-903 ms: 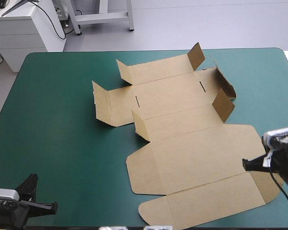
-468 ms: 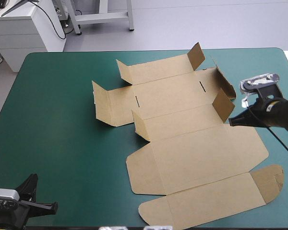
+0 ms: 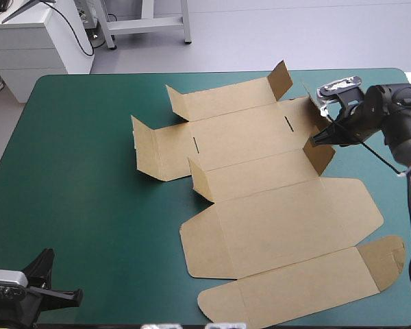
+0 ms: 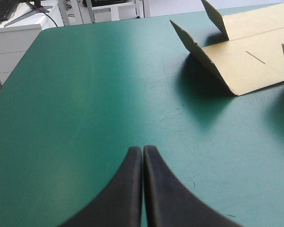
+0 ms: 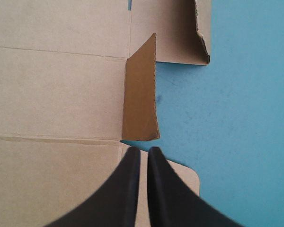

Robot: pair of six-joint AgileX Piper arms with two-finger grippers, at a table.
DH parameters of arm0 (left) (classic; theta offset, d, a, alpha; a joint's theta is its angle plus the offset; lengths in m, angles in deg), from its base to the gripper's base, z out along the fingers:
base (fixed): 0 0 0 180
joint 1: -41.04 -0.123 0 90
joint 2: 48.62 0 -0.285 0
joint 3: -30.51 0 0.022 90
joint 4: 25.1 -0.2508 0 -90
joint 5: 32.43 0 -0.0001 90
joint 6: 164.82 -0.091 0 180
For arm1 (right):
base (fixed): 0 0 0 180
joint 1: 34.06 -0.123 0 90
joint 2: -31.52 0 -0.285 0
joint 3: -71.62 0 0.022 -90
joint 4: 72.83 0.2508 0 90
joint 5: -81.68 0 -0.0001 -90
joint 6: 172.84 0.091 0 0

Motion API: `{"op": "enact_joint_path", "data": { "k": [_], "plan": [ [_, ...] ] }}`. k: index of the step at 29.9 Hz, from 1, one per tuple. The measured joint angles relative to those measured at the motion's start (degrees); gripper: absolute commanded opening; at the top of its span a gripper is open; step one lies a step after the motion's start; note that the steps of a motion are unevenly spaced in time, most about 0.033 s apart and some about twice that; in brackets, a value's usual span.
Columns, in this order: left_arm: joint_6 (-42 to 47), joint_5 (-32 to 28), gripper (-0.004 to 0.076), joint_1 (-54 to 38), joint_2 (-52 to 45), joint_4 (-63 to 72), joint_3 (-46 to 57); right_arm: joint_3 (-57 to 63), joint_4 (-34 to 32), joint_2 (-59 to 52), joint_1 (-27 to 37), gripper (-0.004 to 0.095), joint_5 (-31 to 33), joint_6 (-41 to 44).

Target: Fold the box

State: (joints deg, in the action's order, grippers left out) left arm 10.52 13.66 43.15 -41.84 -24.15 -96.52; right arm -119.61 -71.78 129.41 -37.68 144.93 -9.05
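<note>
The brown box (image 3: 260, 178) lies unfolded in the middle of the teal-green table, most panels flat and several small flaps standing up. My right gripper (image 3: 316, 140) is just opening and hovers at the box's right side, just by the raised side flap (image 3: 320, 151). In the right wrist view its tips (image 5: 143, 151) point at that upright flap (image 5: 141, 94), with flat board (image 5: 57, 85) beside it. My left gripper (image 3: 75, 296) rests at the table's near left corner, shut (image 4: 143, 151), well short of the box's left raised flap (image 4: 203, 56).
Bare teal-green cover (image 3: 82, 171) stretches along the left side of the table and in a strip to the right of the box (image 3: 390, 178). The rounded lid tab (image 3: 387, 253) reaches close to the near right edge.
My right arm has swung from the near right edge of the table toward the far side, ending at the box's raised right flap. The left arm and the box have not moved.
</note>
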Motion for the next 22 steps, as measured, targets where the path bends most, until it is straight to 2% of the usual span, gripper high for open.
{"op": "enact_joint_path", "data": {
  "k": [6, 8, 22],
  "plan": [
    [0.0, 0.0, -0.0008, 0.0, 0.0, 0.0, 0.0, -5.3, 0.1, 7.3, 0.0, 0.0613, 4.5, -0.3],
    [0.0, 0.0, -0.0008, 0.0, 0.0, 0.0, 0.0, -6.9, 0.1, 9.4, 0.0, 0.0693, 5.9, -0.3],
    [0.0, 0.0, -0.0008, 0.0, 0.0, 0.0, 0.0, -10.2, 0.6, 20.0, 0.1, 0.0697, 7.4, -5.6]
  ]
}}
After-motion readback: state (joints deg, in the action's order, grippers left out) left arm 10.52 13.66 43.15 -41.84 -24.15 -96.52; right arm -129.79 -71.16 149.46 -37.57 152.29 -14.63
